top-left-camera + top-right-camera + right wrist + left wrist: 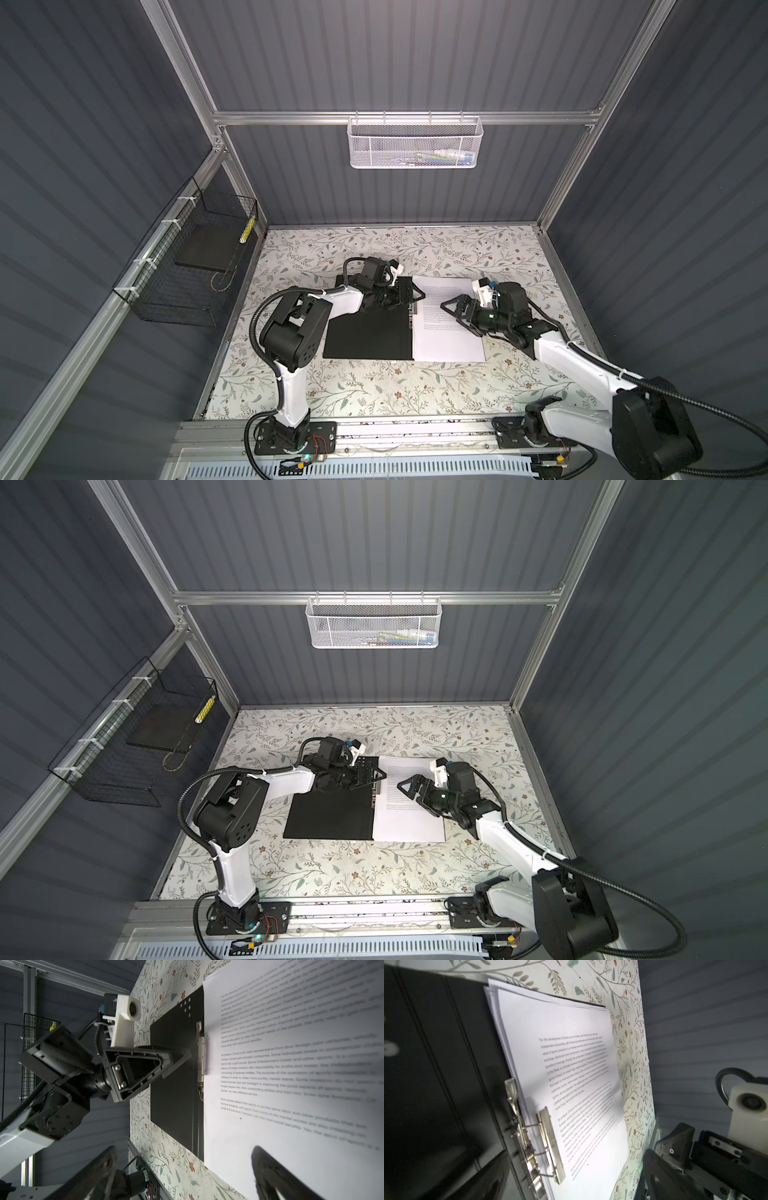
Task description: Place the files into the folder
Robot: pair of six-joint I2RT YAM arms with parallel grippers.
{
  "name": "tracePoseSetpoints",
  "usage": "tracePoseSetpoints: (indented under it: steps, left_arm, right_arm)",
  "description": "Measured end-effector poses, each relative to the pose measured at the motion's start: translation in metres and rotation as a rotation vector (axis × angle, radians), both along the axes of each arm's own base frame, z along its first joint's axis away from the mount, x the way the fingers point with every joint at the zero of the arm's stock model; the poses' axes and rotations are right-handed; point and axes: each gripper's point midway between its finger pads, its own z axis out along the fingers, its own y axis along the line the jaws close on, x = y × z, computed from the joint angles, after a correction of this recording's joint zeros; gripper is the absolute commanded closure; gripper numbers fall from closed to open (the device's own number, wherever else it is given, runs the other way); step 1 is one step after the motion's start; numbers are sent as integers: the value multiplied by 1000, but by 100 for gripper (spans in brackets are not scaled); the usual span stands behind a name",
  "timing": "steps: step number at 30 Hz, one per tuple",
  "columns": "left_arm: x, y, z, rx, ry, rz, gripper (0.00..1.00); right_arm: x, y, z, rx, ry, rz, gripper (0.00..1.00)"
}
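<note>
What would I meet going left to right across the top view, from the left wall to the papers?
Black wire basket → folder, lying open with its black inside up → metal clip at the folder's spine → files.

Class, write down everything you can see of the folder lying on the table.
The folder lies open and flat on the floral table, matte black inside facing up. Its half nearer the left arm is bare, with crease lines beside the spine and small pale dots near its far edge. The files cover the other half. A silver metal clip sits by the spine, its bar lying over the sheets' edge. The open left gripper is above the clip end; contact is unclear.
</note>
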Motion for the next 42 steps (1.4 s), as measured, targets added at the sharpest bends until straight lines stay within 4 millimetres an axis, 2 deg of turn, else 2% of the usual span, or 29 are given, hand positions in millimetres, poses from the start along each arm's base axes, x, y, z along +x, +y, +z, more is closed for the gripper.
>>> tracePoseSetpoints:
  steps: [5,17,28,33,38,42]
  left_arm:
    - [12,-4,-6,-23,5,-18,0]
    - [19,-15,-4,-102,-3,-60,0]
    - [26,-25,24,-246,-32,-75,0]
    - [11,-21,27,-305,2,-67,0]
    - [-13,-23,33,-360,29,-80,0]
    - [-33,-28,42,-380,23,-107,0]
  right_arm:
    - [-8,-9,-3,2,1,-19,1]
    - [-10,-11,-5,5,13,-22,1]
    - [-13,-14,-13,4,34,-29,1]
    - [-11,-15,-19,12,73,-51,1]
    - [-6,-19,-28,22,135,-95,1]
    - [4,-18,-16,30,121,-108,1]
